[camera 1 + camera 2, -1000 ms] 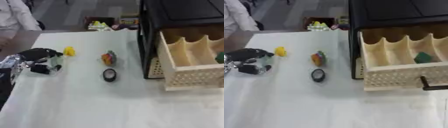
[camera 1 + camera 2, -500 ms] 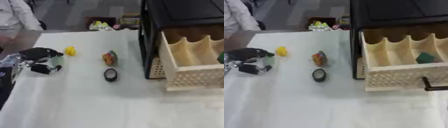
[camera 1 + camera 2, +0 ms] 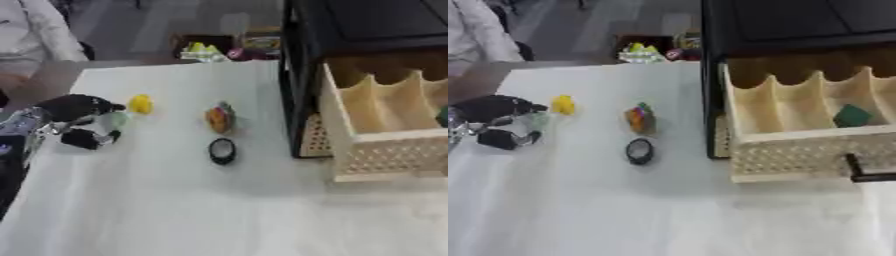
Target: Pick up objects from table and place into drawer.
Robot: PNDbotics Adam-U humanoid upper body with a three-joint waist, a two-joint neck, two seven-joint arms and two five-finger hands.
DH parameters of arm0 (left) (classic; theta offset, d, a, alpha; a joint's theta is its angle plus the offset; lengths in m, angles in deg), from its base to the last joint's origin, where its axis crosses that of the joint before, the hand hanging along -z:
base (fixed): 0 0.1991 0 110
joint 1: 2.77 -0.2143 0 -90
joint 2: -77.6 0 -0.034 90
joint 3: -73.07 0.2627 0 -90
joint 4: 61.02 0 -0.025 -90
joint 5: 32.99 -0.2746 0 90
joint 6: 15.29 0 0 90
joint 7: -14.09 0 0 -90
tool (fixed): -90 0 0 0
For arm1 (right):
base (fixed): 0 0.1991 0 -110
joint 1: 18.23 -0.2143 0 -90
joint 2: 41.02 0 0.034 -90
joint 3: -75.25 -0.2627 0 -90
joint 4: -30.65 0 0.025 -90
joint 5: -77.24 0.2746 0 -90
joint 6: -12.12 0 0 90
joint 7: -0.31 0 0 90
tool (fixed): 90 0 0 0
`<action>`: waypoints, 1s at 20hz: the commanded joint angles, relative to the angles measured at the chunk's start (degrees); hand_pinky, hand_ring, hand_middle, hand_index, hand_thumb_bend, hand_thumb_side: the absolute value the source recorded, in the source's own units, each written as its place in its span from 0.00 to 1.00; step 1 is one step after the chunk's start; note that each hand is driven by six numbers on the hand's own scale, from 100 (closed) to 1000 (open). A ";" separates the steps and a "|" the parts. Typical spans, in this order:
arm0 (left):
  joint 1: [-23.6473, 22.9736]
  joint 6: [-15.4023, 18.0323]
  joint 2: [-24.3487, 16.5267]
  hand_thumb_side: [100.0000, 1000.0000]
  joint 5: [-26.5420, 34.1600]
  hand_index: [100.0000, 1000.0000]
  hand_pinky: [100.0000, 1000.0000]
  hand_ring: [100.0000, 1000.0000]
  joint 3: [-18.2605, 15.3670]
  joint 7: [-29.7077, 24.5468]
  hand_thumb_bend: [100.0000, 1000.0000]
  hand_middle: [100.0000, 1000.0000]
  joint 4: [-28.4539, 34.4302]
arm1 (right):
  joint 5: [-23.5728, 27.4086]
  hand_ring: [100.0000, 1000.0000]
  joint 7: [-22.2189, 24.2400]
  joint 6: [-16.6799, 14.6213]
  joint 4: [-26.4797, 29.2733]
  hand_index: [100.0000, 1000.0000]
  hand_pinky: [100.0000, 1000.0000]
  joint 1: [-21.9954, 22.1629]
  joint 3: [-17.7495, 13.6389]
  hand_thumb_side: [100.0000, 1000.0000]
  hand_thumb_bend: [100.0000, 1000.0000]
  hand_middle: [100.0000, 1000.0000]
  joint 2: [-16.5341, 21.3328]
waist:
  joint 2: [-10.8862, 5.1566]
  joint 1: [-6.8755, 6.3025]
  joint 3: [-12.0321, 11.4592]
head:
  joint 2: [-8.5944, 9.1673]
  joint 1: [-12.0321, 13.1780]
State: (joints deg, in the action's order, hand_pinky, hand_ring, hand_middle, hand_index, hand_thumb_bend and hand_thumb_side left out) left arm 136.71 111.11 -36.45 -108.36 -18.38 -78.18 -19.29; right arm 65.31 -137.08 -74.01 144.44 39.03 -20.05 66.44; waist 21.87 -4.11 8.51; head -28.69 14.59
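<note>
My left hand [image 3: 72, 108] lies at the table's left edge, its black fingers curled over a small pale thing [image 3: 113, 120] with the thumb below it. Just to the right of the hand lies a small yellow object [image 3: 140, 104]. A multi-coloured object [image 3: 219, 117] stands mid-table, and a black ring [image 3: 222, 150] lies just in front of it. The pale wooden drawer [image 3: 815, 155] is pulled out of the black cabinet [image 3: 367, 25] on the right. A green item [image 3: 852, 115] lies in one of its compartments. My right hand shows in neither view.
The drawer's black handle [image 3: 861, 171] juts out toward me at the right. A box of coloured items [image 3: 214, 47] sits beyond the table's far edge. A person in white [image 3: 35, 35] stands at the far left corner.
</note>
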 commanded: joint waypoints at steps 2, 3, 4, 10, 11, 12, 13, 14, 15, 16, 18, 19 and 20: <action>0.56 -0.06 -2.47 0.87 -1.51 0.97 0.66 0.74 -0.41 1.05 0.10 0.59 -0.02 | 0.37 0.40 -0.35 -0.22 0.79 0.61 0.14 -0.52 -0.78 0.56 0.00 0.44 0.85 | -1.35 0.10 0.15 | 0.21 0.40; 0.59 -0.04 -2.40 0.87 -1.77 0.97 0.66 0.73 -0.39 1.23 0.10 0.58 -0.05 | 0.38 0.40 -0.38 -0.25 0.79 0.61 0.14 -0.54 -0.77 0.56 0.00 0.44 0.84 | -1.32 0.09 0.20 | 0.23 0.45; 0.61 -0.03 -2.36 0.87 -1.99 0.97 0.66 0.73 -0.38 1.40 0.10 0.58 -0.09 | 0.39 0.40 -0.40 -0.26 0.79 0.61 0.14 -0.55 -0.77 0.56 0.00 0.44 0.84 | -1.31 0.09 0.23 | 0.24 0.47; 0.79 -0.14 -2.10 0.83 -3.17 0.91 0.55 0.62 -0.32 1.85 0.04 0.47 -0.41 | 0.46 0.39 -0.67 -0.26 0.79 0.61 0.13 -0.42 -0.87 0.55 0.00 0.44 0.76 | -1.20 0.01 0.45 | 0.31 0.68; 0.89 -0.09 -2.03 0.82 -3.17 0.90 0.54 0.61 -0.34 1.89 0.04 0.46 -0.46 | 0.47 0.39 -0.72 -0.23 0.79 0.61 0.13 -0.39 -0.88 0.55 0.00 0.44 0.74 | -1.21 0.00 0.43 | 0.29 0.67; 0.99 -0.02 -1.96 0.80 -3.07 0.87 0.51 0.59 -0.35 1.93 0.00 0.43 -0.49 | 0.48 0.39 -0.77 -0.19 0.79 0.61 0.13 -0.35 -0.89 0.55 0.00 0.44 0.73 | -1.21 -0.01 0.41 | 0.24 0.68; 1.08 0.07 -1.88 0.79 -2.87 0.87 0.50 0.58 -0.34 1.99 0.00 0.43 -0.50 | 0.49 0.39 -0.81 -0.16 0.79 0.61 0.13 -0.31 -0.90 0.55 0.00 0.44 0.70 | -1.22 -0.03 0.38 | 0.21 0.71; 1.15 0.14 -1.83 0.77 -2.67 0.85 0.48 0.57 -0.32 2.02 0.00 0.41 -0.49 | 0.50 0.39 -0.84 -0.15 0.79 0.61 0.14 -0.28 -0.91 0.55 0.00 0.44 0.67 | -1.23 -0.04 0.37 | 0.21 0.72; 1.21 0.17 -1.77 0.77 -2.46 0.85 0.47 0.56 -0.28 2.08 0.00 0.41 -0.46 | 0.51 0.39 -0.90 -0.14 0.79 0.61 0.14 -0.25 -0.94 0.55 0.00 0.44 0.64 | -1.23 -0.05 0.38 | 0.22 0.73; 1.26 0.20 -1.73 0.73 -2.26 0.84 0.45 0.55 -0.25 2.16 0.00 0.40 -0.41 | 0.52 0.39 -0.97 -0.14 0.79 0.60 0.14 -0.22 -0.97 0.55 0.00 0.44 0.61 | -1.23 -0.05 0.40 | 0.22 0.72; 1.34 0.33 -1.64 0.63 -1.74 0.84 0.43 0.54 -0.21 2.45 0.00 0.39 -0.30 | 0.54 0.39 -1.17 -0.11 0.79 0.60 0.14 -0.14 -1.03 0.55 0.00 0.44 0.60 | -1.24 -0.05 0.43 | 0.23 0.72; 1.38 0.37 -1.60 0.62 -1.42 0.84 0.43 0.53 -0.19 2.70 0.00 0.39 -0.19 | 0.55 0.39 -1.22 -0.09 0.79 0.60 0.14 -0.09 -1.03 0.55 0.00 0.44 0.59 | -1.24 -0.06 0.43 | 0.23 0.72; 1.41 0.43 -1.55 0.57 -1.11 0.83 0.41 0.52 -0.13 2.96 0.00 0.39 -0.08 | 0.55 0.39 -1.25 -0.06 0.79 0.60 0.14 -0.06 -1.04 0.55 0.00 0.44 0.57 | -1.24 -0.07 0.41 | 0.25 0.71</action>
State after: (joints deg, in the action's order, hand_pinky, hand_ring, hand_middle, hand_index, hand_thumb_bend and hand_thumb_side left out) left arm 137.28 111.50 -36.38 -109.80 -18.50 -75.61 -19.83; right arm 65.59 -138.03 -74.06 144.44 39.49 -20.40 65.95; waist 21.87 -4.36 8.96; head -28.66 15.07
